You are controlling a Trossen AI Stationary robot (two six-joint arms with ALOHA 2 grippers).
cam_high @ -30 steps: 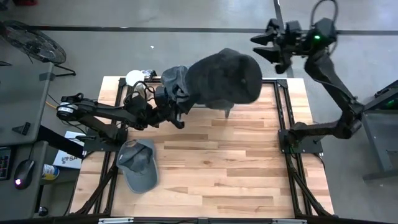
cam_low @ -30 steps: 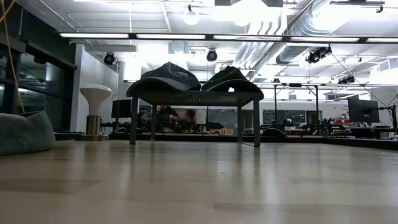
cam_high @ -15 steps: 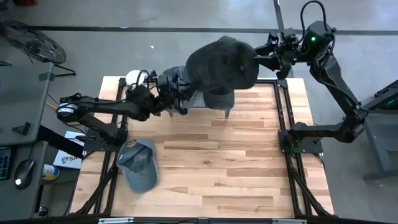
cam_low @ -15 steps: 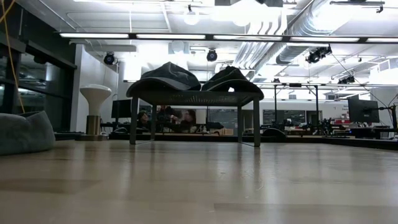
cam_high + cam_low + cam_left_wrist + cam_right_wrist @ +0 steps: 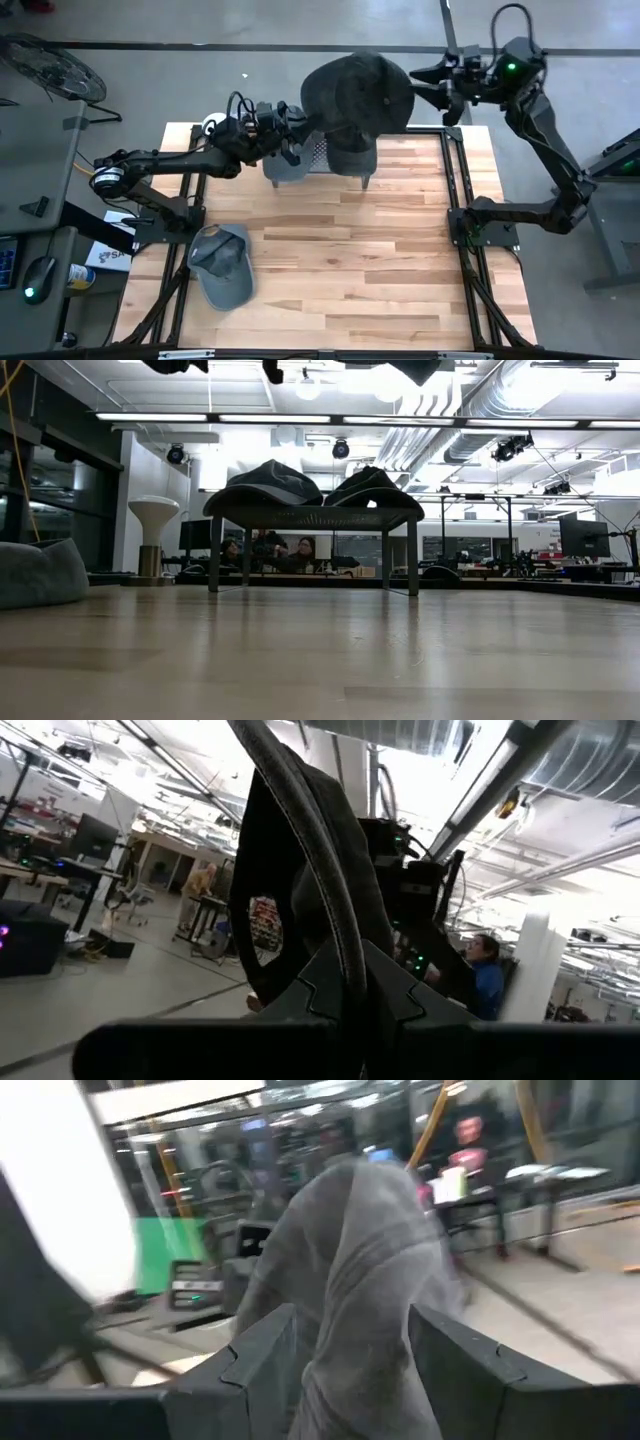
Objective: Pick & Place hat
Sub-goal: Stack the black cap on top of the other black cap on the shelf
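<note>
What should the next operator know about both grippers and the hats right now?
Left gripper: shut on the raised hat, held high over the table's far edge.
Right gripper: jaws open, right beside that hat; its wrist view shows the fabric between its fingers.
Rack: two hats already on top.
Grey cap: lying on the table, untouched.
Left: place the raised hat, then the grey cap.

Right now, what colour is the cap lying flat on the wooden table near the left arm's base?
Grey; the flat fabric cap shows best in the high view.
</note>
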